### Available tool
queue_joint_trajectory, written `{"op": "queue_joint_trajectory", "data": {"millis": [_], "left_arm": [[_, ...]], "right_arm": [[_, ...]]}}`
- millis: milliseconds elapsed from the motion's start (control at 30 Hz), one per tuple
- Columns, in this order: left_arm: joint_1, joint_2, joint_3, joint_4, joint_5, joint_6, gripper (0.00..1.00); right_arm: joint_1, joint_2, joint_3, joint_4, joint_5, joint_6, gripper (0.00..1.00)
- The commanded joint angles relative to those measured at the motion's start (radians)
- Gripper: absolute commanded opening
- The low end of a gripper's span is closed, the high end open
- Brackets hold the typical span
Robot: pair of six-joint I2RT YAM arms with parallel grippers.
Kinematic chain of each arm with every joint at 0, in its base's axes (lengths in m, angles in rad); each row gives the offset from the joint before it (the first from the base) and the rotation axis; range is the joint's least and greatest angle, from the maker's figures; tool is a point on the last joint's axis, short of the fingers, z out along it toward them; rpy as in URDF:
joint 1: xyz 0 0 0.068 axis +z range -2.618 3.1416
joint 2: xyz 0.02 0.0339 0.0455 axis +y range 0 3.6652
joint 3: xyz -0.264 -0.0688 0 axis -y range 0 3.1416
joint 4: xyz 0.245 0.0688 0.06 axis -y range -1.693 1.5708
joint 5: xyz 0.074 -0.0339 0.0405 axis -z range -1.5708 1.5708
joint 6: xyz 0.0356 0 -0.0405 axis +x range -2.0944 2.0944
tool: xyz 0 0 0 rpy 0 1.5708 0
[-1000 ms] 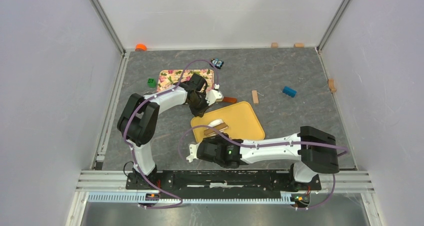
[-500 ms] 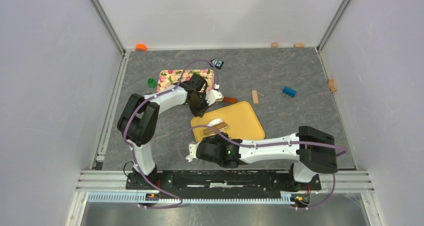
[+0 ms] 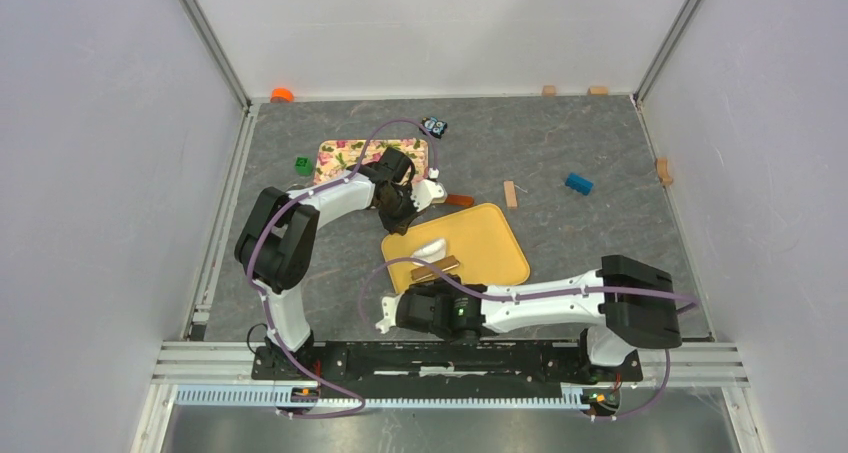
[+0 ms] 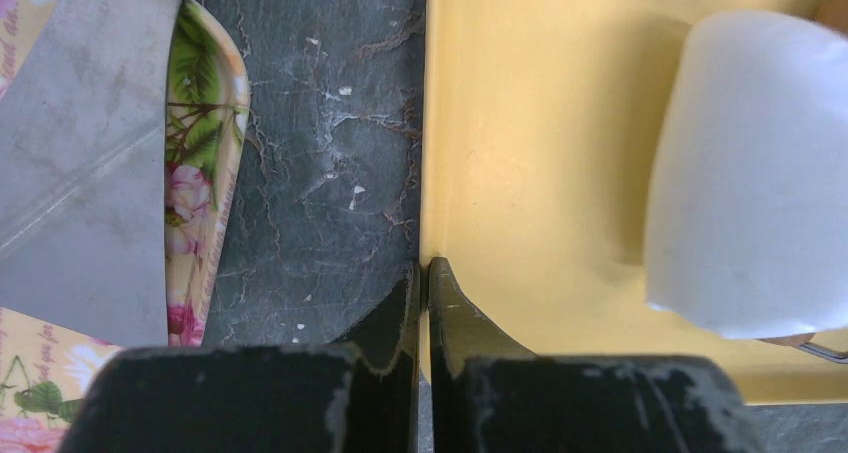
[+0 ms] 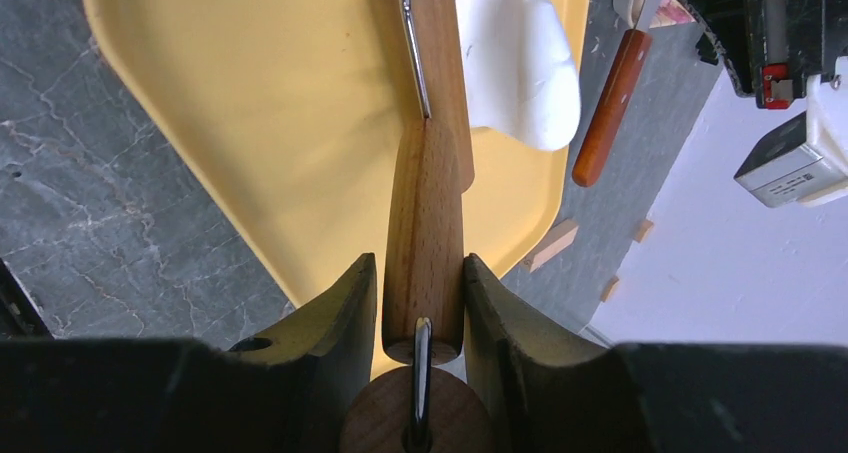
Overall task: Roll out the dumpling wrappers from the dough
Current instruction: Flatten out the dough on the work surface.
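Observation:
The dough [image 3: 430, 246] is a thick white oblong lump on the yellow board [image 3: 490, 235]. It also shows in the left wrist view as dough [image 4: 750, 173] and in the right wrist view as dough [image 5: 515, 58]. My right gripper [image 5: 423, 273] is shut on the handle of a wooden roller [image 5: 425, 223], whose far end lies beside the dough. From above, the roller [image 3: 435, 270] sits across the board's left part, just ahead of the right gripper [image 3: 420, 295]. My left gripper [image 4: 427, 273] is shut, pinching the board's far edge. Dumpling wrappers are out of view.
A floral board [image 3: 345, 153] lies behind the left arm, with a steel blade [image 4: 90, 163] on it. An orange-handled knife [image 3: 458, 200] lies beside the yellow board. A green block [image 3: 302, 163], a blue block [image 3: 578, 183] and a wooden block [image 3: 510, 193] lie scattered.
My right gripper has drawn the roller back toward the near edge of the board, away from the dough. The left gripper has stayed where it was.

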Motion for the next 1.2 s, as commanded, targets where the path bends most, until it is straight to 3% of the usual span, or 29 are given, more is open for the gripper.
{"op": "queue_joint_trajectory", "data": {"millis": [0, 267, 667, 867, 1167], "left_arm": [[-0.005, 0.095, -0.047, -0.006, -0.016, -0.017, 0.02], [-0.005, 0.095, -0.047, -0.005, -0.016, -0.016, 0.02], [-0.006, 0.094, -0.049, -0.003, -0.017, -0.019, 0.02], [-0.005, 0.093, -0.050, -0.001, -0.017, -0.020, 0.02], [-0.005, 0.091, -0.052, 0.002, -0.019, -0.021, 0.02]], "right_arm": [[-0.061, 0.141, -0.018, -0.108, -0.265, -0.047, 0.00], [-0.029, -0.016, -0.040, -0.235, -0.233, 0.074, 0.00], [-0.043, -0.156, 0.206, -0.322, -0.026, 0.081, 0.00], [-0.107, -0.140, 0.298, -0.222, 0.018, 0.008, 0.00], [-0.225, -0.063, 0.278, -0.058, 0.030, -0.138, 0.00]]}}
